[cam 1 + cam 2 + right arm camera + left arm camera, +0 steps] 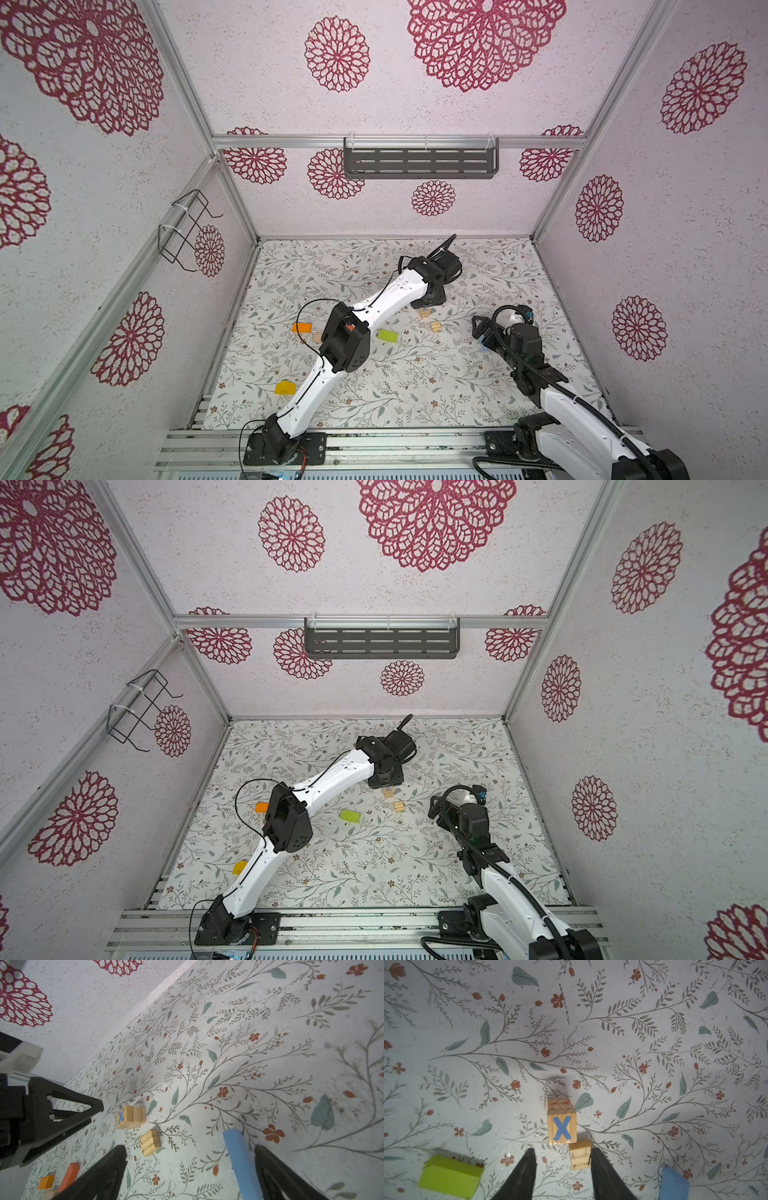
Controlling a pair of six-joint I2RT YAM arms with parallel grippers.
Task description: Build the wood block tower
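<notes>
Nearest, right gripper [190,1148], spread wide astride a light blue bar [239,1159]. Farther back, left gripper [562,1149], parted and empty, hanging just short of the wood block tower [562,1128]: seemingly two stacked cubes, blue X uppermost. Plain cube [580,1155] just beside one finger.

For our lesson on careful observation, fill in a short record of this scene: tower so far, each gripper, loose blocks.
Tower: natural-wood cube with a blue X on top of a second wooden cube
Left gripper: open, empty, beside the tower
Right gripper: open, astride a light blue wooden bar on the table
Loose blocks: plain wooden cube beside the tower, lime green bar, orange block, yellow block
</notes>
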